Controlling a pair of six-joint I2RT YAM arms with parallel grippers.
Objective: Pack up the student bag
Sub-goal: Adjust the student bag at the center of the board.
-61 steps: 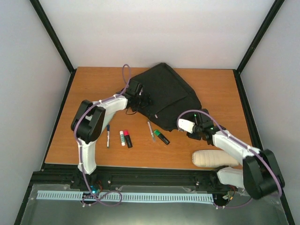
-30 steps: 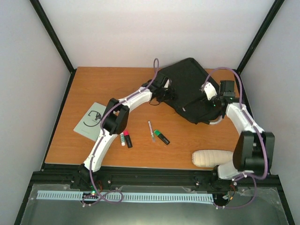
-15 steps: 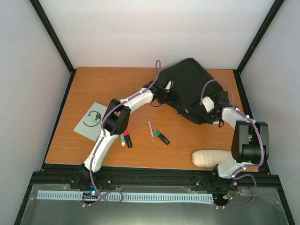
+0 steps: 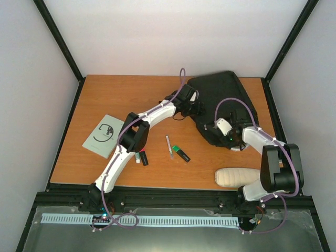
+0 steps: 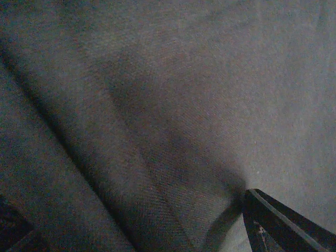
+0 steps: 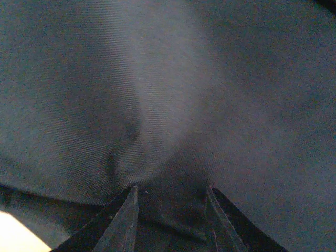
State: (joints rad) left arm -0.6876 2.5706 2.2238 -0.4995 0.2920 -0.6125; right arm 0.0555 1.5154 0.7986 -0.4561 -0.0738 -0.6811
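Two arms reach onto the student bag (image 4: 223, 97), which lies crumpled at the far right corner of the table (image 4: 121, 97), black cloth w/ its near end sagging toward mid-table. At the bag's near edge sits the right claw (image 4: 230, 137). Its wrist cam shows the fingers (image 6: 122, 223) w/ a pucker of black fabric pinched between them, so it's clamped on the bag. At the bag's left edge is the left claw (image 4: 192, 106). Both fingers show against the folds there, wide apart. Other bits: a pale green notebook (image 4: 103, 135) near the left edge, a pen (image 4: 169, 146) & green highlighter (image 4: 181, 153) mid-table, a black marker (image 4: 143, 158) beside the left arm, and a cream pouch (image 4: 239, 177) by the near edge, right side.
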